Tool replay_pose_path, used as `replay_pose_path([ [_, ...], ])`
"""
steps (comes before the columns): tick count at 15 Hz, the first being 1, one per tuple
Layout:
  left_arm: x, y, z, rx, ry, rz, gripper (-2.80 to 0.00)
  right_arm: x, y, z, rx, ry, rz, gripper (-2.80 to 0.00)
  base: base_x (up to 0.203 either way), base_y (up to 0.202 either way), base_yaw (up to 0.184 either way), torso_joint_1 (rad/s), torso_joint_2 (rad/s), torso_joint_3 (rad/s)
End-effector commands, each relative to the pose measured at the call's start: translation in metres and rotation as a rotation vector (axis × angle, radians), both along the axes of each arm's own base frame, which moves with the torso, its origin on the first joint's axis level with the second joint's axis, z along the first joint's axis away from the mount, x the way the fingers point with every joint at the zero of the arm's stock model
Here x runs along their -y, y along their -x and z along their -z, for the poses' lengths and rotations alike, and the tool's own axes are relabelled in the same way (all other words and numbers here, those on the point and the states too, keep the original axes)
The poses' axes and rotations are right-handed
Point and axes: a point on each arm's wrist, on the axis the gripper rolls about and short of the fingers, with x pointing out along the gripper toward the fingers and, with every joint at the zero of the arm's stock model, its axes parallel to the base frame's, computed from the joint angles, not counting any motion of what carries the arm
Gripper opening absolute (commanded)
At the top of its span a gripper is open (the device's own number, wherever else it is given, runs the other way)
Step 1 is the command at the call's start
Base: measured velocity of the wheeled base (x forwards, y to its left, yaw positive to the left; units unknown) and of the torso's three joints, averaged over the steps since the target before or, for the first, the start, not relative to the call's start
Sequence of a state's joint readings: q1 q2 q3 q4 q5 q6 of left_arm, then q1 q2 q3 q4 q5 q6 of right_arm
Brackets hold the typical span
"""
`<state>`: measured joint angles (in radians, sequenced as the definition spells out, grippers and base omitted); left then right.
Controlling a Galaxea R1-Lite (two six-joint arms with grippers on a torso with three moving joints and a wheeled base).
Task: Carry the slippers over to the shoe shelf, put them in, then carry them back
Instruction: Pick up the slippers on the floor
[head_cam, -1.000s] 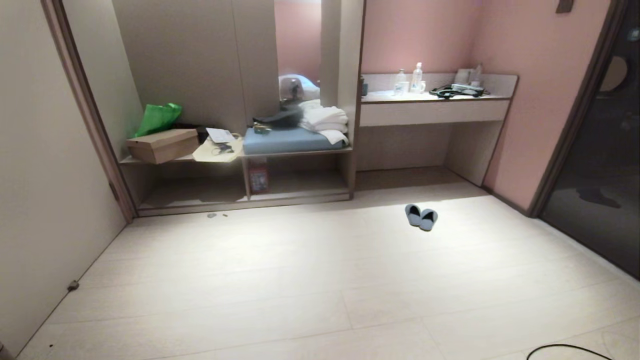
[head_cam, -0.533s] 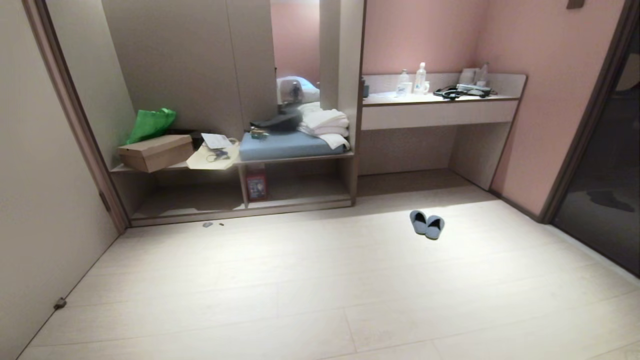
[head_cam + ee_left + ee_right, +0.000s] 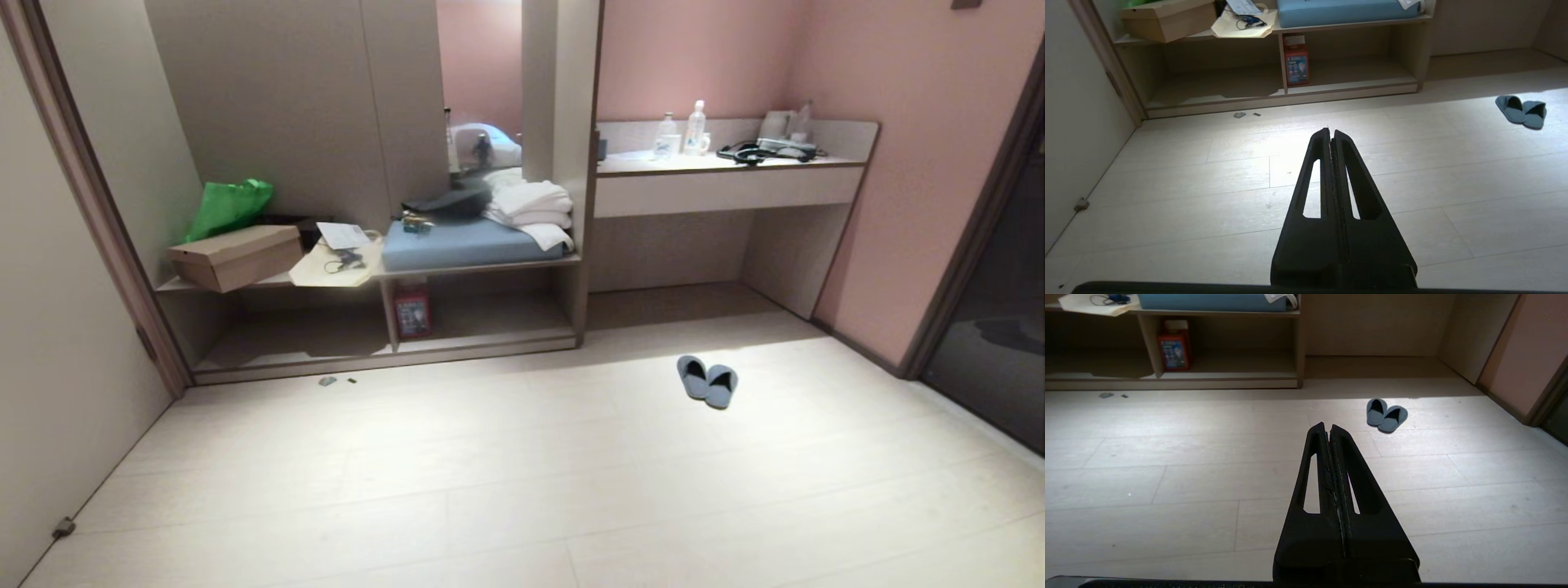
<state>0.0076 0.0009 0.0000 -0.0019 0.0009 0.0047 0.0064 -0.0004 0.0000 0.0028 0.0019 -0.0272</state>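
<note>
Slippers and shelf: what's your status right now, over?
Left tool and right tool both shut, empty. Slippers side by side on the floor, untouched. Shoe shelf beyond; red box at its divider.

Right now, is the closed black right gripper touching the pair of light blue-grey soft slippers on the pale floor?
Apart. The right wrist view shows the right gripper shut, with bare pale floor between its tips and the slippers.

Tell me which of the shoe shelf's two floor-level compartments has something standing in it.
The right compartment of the shoe shelf: a red box stands against the divider. The left compartment looks bare.
</note>
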Motion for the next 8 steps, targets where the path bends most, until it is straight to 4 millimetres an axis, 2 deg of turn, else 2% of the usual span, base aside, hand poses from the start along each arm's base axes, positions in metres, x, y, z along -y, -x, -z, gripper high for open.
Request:
replay_pose_path([
  [1, 0.0, -0.0001, 0.0, -0.001, 0.001, -0.001, -2.8, 0.0, 0.0, -0.0001, 0.001, -0.001, -0.001, -2.8, 0.199, 0.0, -0.001, 0.002, 0.0, 0.002],
  [8, 0.0, -0.0001, 0.0, -0.001, 0.002, -0.001, -2.8, 0.0, 0.0, -0.0001, 0.001, -0.001, -0.001, -2.8, 0.195, 0.0, 0.0, 0.002, 0.0, 0.003],
])
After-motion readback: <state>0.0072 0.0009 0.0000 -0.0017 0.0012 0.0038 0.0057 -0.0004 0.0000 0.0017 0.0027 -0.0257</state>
